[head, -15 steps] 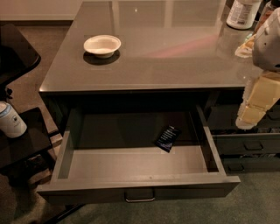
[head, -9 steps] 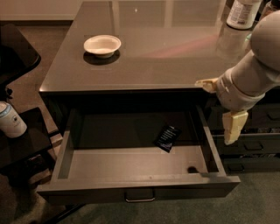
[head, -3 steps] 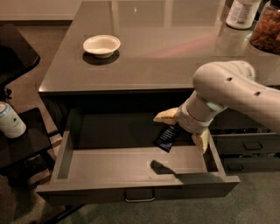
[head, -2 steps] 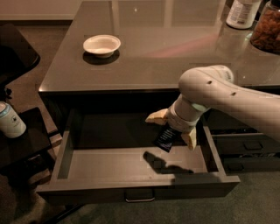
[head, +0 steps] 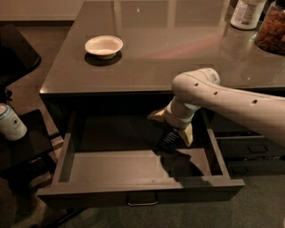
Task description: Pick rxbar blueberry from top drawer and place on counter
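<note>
The top drawer [head: 133,192] stands pulled out below the counter [head: 160,53]. The rxbar blueberry [head: 168,140], a small dark bar, lies on the drawer floor toward the right rear. My gripper [head: 172,126] reaches down into the drawer from the right. Its two pale fingers [head: 187,134] are spread open just above the bar's far end, one on each side. The white arm hides the bar's upper end. I cannot tell whether the fingers touch the bar.
A white bowl [head: 103,46] sits at the counter's left. A white bottle [head: 246,13] and a jar of snacks [head: 271,34] stand at its far right. A can [head: 10,122] stands on the black side table [head: 26,149] at left. Narrower drawers [head: 251,148] lie right of the open one.
My arm has swung from the counter's right edge leftward and down into the drawer. The gripper now sits over the bar, which has not moved.
</note>
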`<state>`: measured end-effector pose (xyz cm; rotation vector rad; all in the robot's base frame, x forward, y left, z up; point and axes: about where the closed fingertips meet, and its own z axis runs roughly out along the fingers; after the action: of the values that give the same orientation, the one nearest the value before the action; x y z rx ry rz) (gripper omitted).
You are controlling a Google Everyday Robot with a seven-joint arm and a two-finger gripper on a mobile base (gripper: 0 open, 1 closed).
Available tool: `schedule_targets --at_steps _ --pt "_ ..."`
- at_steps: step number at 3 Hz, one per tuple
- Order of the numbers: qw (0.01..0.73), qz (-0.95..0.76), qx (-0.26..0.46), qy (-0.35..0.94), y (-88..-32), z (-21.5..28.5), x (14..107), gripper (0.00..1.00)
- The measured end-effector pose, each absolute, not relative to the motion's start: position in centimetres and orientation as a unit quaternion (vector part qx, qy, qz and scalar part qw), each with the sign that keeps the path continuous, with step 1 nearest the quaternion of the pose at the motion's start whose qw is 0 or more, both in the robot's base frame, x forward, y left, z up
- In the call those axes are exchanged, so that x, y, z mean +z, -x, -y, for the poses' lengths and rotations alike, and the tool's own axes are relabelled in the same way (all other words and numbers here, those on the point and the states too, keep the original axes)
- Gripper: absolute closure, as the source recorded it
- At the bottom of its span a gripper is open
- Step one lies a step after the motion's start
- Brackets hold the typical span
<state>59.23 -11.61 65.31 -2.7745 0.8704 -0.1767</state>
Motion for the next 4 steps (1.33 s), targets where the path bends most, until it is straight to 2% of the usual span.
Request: schedule_targets --at_steps 2,4 --pt "0.137 -0.283 -0.086 0.946 -60.1 13.7 63.9 0.0" --pt "0.133 -0.247 -0.131 0.951 -59.3 13.6 61.9 0.0"
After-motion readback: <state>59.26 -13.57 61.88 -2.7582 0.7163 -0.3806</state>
